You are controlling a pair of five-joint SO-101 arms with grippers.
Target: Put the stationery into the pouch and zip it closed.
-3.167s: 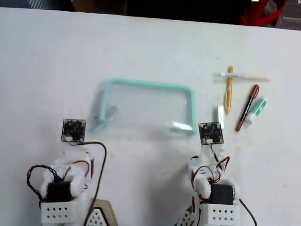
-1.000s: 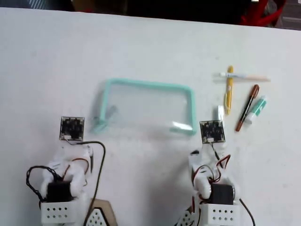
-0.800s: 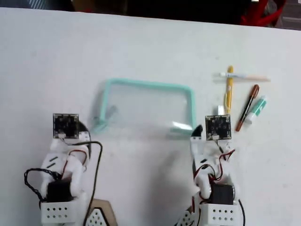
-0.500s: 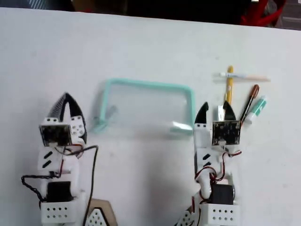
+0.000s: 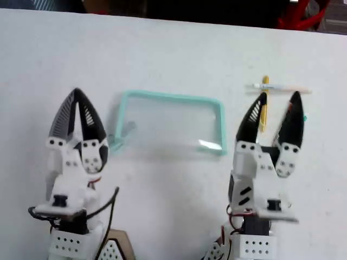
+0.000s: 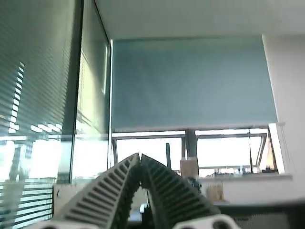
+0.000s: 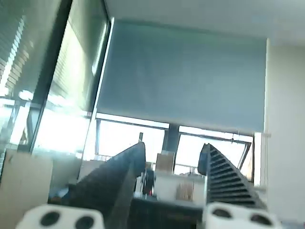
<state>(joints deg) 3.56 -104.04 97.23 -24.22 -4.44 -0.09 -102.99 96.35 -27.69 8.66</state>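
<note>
Stationery lies toward the right side of the white surface [image 5: 162, 49]: a yellow pen [image 5: 264, 82] points at the far edge, and a white pen [image 5: 282, 87] is laid across its far end, touching it. Marks on the white pen's barrel are too small to read. The pouch [image 5: 172, 97], clear with mint-green edging, lies flat near the middle of the surface, its long sides parallel to the far edge and well apart from it, with white surface running between. A mint tab [image 5: 115, 143] sticks out at the pouch corner nearest the left arm. A pale patch [image 5: 209, 144] sits at the opposite near corner; whether it is a label or glare cannot be told. The left end effector [image 5: 76, 92] sits just beside the pouch's left short edge, its black fingers pressed together to a single point and holding nothing. The right end effector [image 5: 278, 96] has its fingers spread wide and grips nothing. In the high view its inner finger overlaps the yellow pen, in the narrow strip between the pouch's right edge and the pens. From the left wrist, the left end effector [image 6: 139, 157] shows ribbed fingers meeting in front of a blue-grey roller blind [image 6: 190, 81] above a bright window [image 6: 152, 152]. From the right wrist, the right end effector [image 7: 172, 148] shows a wide gap framing the same kind of blind and window.
</note>
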